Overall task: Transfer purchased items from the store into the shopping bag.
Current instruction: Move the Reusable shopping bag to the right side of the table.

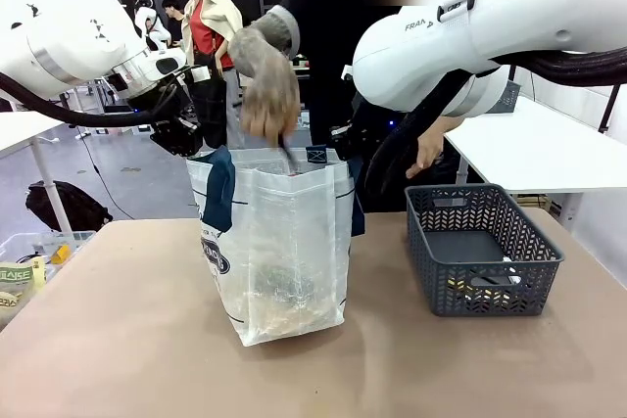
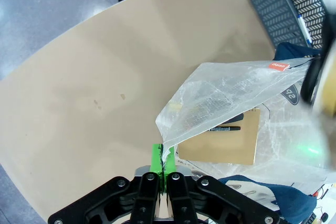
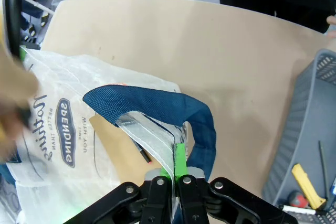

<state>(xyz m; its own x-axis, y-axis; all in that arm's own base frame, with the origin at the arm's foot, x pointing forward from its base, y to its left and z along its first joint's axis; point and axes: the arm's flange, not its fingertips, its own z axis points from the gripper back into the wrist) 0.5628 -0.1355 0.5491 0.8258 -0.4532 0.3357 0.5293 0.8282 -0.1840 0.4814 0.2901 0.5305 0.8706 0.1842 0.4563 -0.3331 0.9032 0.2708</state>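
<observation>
tan table (image 1: 118, 340), grey floor (image 1: 127, 168) beyond; left claw (image 2: 160, 156) and right claw (image 3: 176, 157) pinch the shopping bag (image 1: 279, 252) rim.

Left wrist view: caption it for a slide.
Left gripper pinches the bag by its rim above the table, a pen and brown card visible inside.

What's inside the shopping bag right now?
Inside the translucent whitish plastic shopping bag: a flat tan cardboard-like sheet with a black pen on it. Crumpled plastic hides anything else there.
</observation>
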